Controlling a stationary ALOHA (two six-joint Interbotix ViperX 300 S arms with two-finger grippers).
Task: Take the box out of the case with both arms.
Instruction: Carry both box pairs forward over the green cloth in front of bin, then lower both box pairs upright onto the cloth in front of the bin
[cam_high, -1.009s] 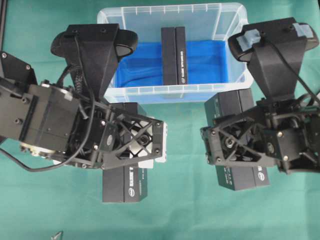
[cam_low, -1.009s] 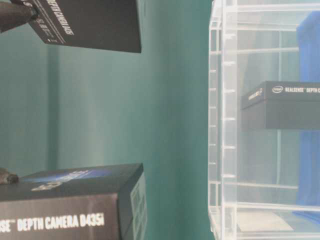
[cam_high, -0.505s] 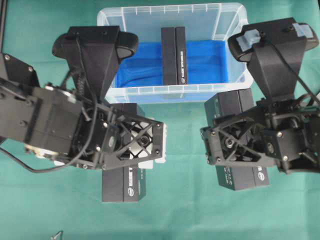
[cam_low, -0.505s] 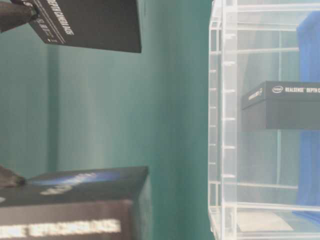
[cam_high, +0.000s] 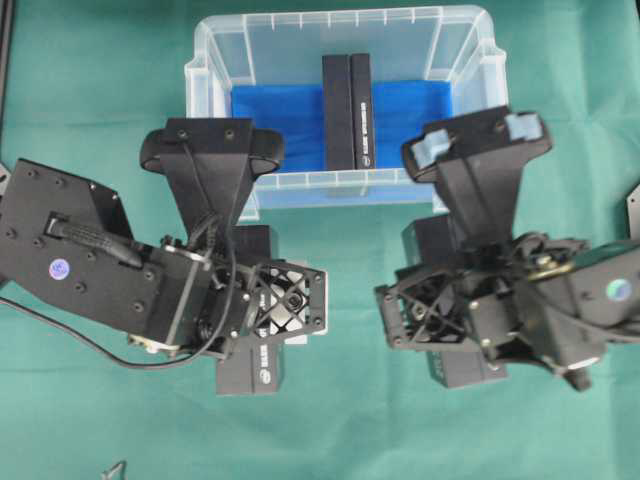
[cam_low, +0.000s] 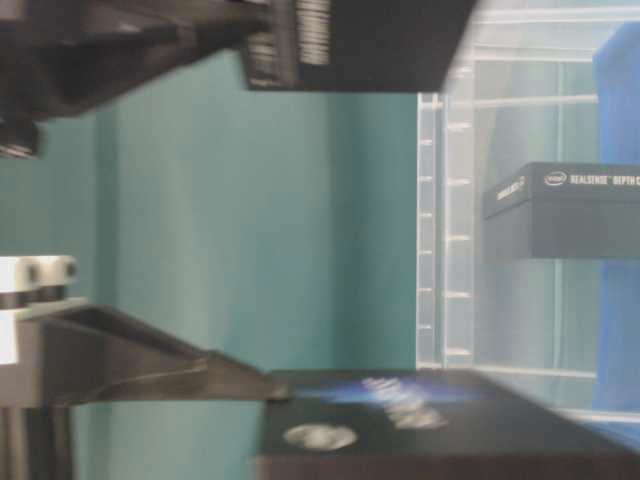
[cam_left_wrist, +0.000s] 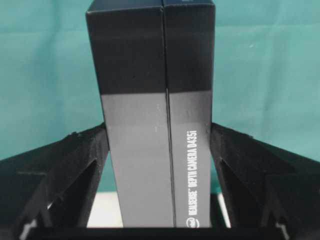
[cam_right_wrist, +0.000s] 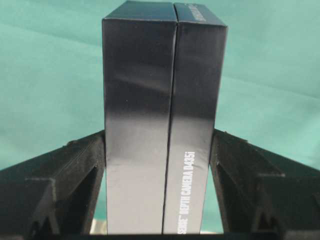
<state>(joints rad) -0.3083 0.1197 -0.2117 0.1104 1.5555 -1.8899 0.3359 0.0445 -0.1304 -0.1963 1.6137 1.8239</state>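
The clear case (cam_high: 340, 15) with blue lining stands at the top centre. One black box (cam_high: 347, 110) stands on edge inside it, and it also shows through the case's wall (cam_low: 570, 210). My left gripper (cam_high: 285, 310) is shut on a second black box (cam_high: 250, 372) in front of the case. In the left wrist view its jaws press both sides of this box (cam_left_wrist: 155, 125), and the same gripper (cam_left_wrist: 159, 132) shows there. My right gripper (cam_high: 430, 315) is shut on a third black box (cam_high: 465, 365), which the right wrist view shows clamped (cam_right_wrist: 160, 100) by that gripper (cam_right_wrist: 159, 136).
Green cloth (cam_high: 340, 440) covers the table around the case and under both arms. The two held boxes sit side by side with a gap of cloth (cam_high: 350, 330) between them. A small dark object (cam_high: 112, 470) lies at the near edge.
Both arms have tipped and shifted, carrying their boxes lower. In the table-level view both boxes have moved toward the case. The box in the case has not moved.
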